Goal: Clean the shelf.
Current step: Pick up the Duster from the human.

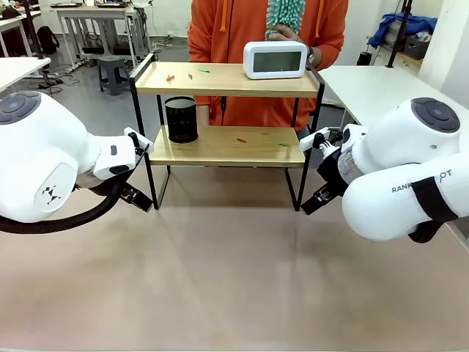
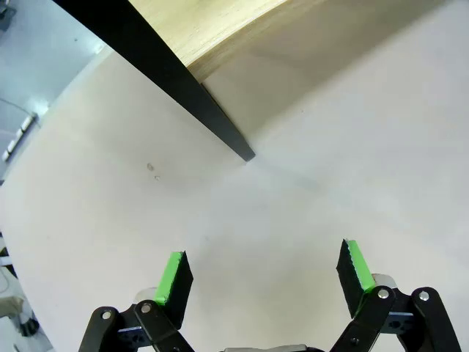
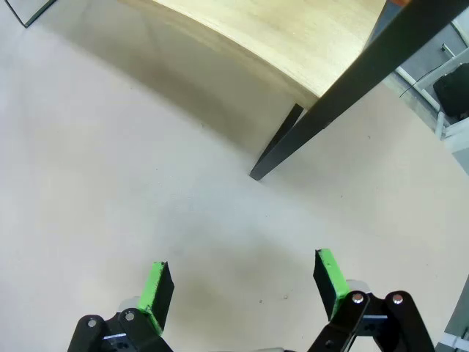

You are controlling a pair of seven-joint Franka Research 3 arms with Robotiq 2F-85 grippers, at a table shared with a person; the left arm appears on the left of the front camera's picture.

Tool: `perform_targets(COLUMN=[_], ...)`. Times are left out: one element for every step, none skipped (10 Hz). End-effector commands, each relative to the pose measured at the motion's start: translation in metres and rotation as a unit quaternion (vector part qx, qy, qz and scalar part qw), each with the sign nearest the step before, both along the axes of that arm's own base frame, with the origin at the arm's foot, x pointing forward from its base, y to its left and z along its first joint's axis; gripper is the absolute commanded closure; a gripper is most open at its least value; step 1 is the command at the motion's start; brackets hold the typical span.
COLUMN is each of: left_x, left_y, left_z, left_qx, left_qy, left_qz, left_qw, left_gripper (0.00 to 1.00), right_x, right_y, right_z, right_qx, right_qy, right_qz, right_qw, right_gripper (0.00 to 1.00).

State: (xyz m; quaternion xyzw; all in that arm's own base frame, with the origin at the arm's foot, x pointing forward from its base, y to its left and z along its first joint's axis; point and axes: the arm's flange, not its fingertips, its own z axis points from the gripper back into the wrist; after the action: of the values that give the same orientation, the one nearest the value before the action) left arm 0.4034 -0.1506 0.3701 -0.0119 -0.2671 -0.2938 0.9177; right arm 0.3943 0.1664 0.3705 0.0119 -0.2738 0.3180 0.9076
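Shelf point(image 1: 220, 150) at bench point(image 1: 234, 286) middle. Left pincer point(image 2: 264, 268) wide, empty, near one front leg; right pincer point(image 3: 242, 282) same at other. Probably light, stiff; take by thin black frame.

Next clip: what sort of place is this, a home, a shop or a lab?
Most likely a robotics lab or workroom. A left arm and right arm flank the shelf on a table, and behind the person stand more white work tables and a grey stool on a bare floor.
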Motion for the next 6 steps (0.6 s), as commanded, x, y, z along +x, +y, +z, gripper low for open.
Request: perform_targets(left_x=[0.000,0.000,0.000,-0.020,-0.044,-0.062], left_y=[0.000,0.000,0.000,0.009,0.028,0.057], left_z=[0.000,0.000,0.000,0.034,0.071,0.103], left_qx=[0.000,0.000,0.000,-0.018,-0.074,-0.129], left_qy=[0.000,0.000,0.000,0.025,0.052,0.090], left_qz=[0.000,0.000,0.000,-0.043,-0.108,-0.142], left_qw=[1.000,1.000,1.000,0.999,0.990,0.977], left_gripper=[0.00,0.00,0.00,0.00,0.00,0.00], right_x=[0.000,0.000,0.000,-0.018,-0.034,-0.046], right_y=[0.000,0.000,0.000,-0.010,-0.032,-0.066], right_z=[0.000,0.000,0.000,0.034,0.074,0.115], right_qx=[0.000,0.000,0.000,-0.004,0.019,0.091], right_qy=[0.000,0.000,0.000,0.037,0.066,0.101], right_qz=[0.000,0.000,0.000,0.033,0.018,-0.024], right_qw=[1.000,1.000,1.000,0.999,0.997,0.990], right_gripper=[0.00,0.00,0.00,0.00,0.00,0.00])
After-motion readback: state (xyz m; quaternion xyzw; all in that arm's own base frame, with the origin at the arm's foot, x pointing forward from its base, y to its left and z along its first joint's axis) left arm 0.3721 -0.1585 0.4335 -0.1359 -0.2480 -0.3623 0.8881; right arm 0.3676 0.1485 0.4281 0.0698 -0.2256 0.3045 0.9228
